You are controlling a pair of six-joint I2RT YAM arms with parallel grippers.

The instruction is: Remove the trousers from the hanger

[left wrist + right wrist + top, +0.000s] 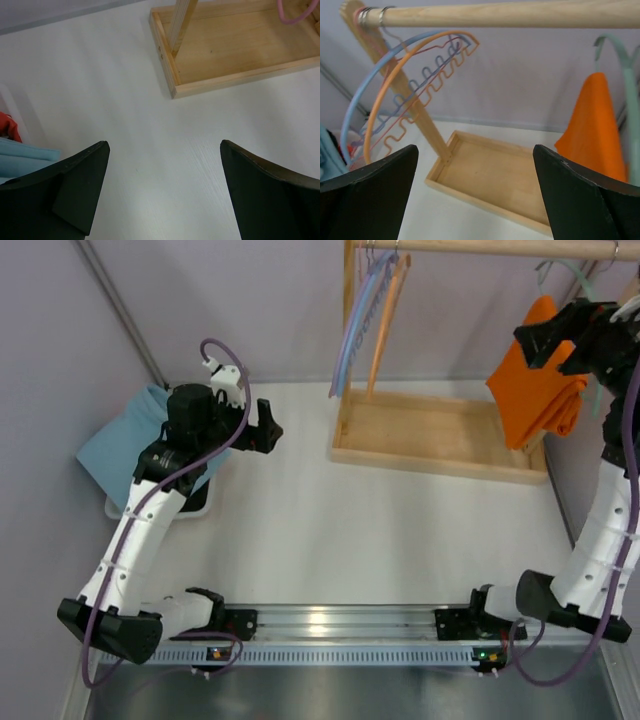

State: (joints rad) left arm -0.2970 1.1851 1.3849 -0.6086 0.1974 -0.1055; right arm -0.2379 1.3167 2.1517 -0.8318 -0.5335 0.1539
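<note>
While trousers hang, white table, lavender walls

Left arm & right arm: white link shells, blk joint housings, purple cables looped alongside, blk wedge-shaped gripper fingers, blk bases on silver rail w/ small green & orange LEDs.

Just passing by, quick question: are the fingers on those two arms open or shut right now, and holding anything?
Left gripper: open, holding nothing.
Right gripper: open, holding nothing; the orange trousers hang untouched ahead.
</note>
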